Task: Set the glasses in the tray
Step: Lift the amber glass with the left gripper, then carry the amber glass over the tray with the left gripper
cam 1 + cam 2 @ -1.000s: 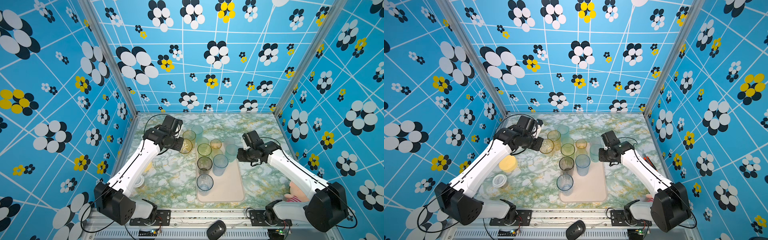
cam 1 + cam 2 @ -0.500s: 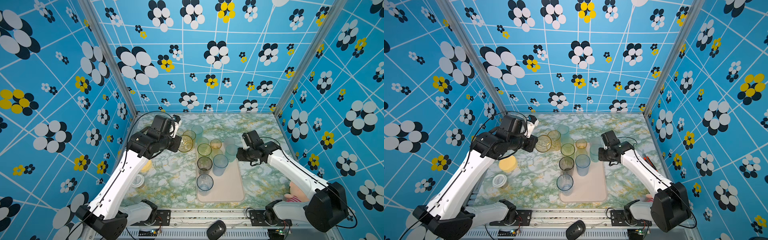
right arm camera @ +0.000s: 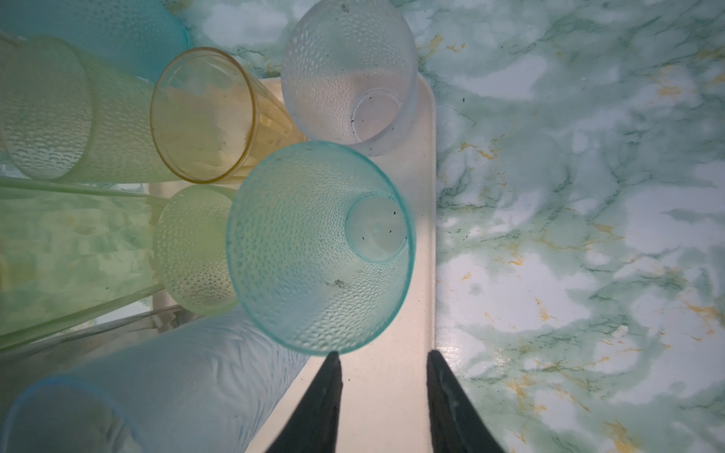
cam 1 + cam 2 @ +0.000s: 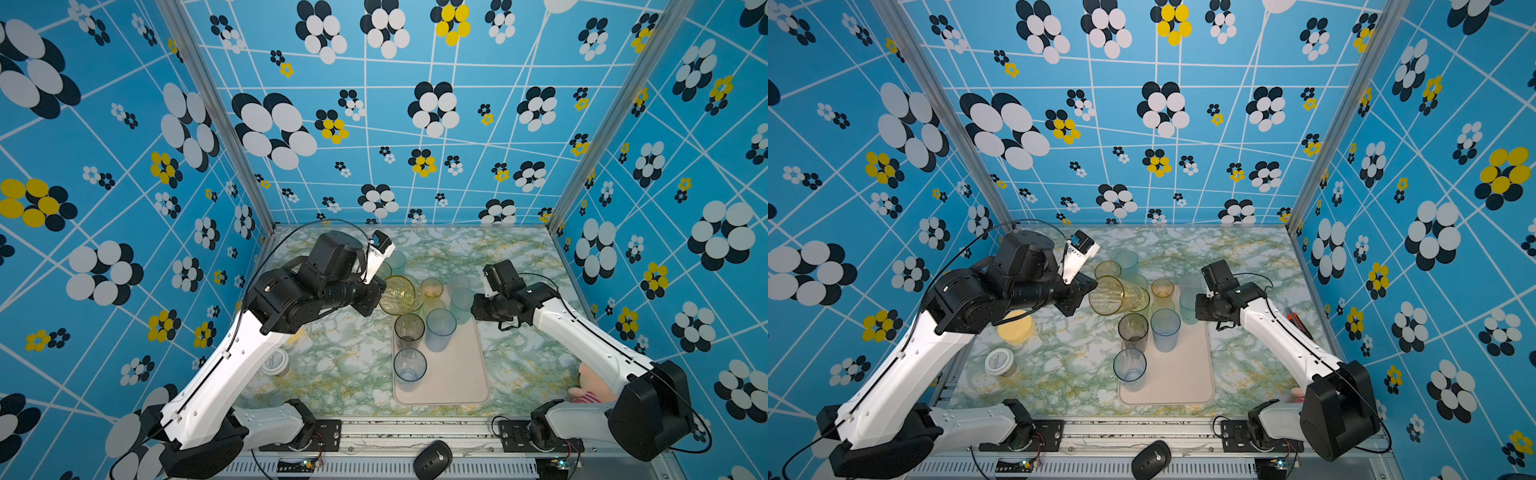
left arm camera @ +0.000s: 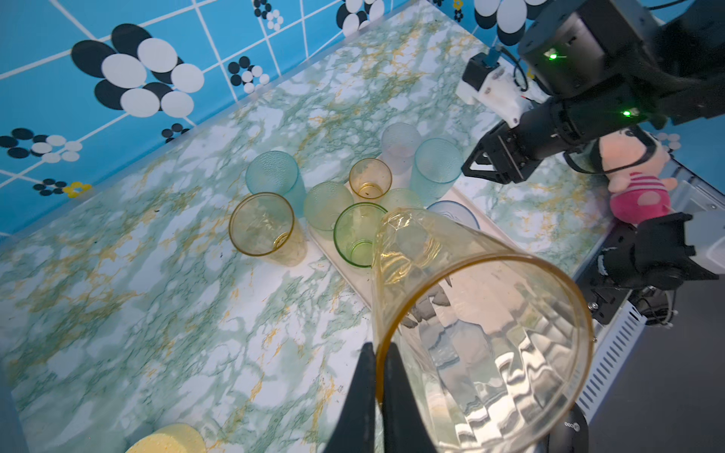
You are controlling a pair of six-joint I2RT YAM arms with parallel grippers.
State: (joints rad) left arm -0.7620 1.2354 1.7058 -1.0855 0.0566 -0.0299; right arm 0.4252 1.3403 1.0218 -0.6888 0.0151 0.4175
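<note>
Yellow disc (image 4: 1016,328) near white-lidded jar (image 4: 999,362); pink plush doll (image 5: 635,176); black mouse (image 4: 1151,457) at front.

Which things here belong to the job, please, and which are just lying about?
Job: amber tumbler held by the left gripper, the other tumblers, cream tray.
Lying about: yellow disc, white-lidded jar, plush doll, computer mouse.

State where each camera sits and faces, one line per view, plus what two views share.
Both top views: high in front, looking down over the green-marbled table; left arm and right arm show.
Left wrist: looks past its jaws, shut on the rim of the large amber ribbed plastic tumbler, towards the right arm.
Right wrist: looks down past its open jaws at the teal dimpled plastic tumbler on the pale cream rectangular tray.
Both wrist views share that tumbler.
</note>
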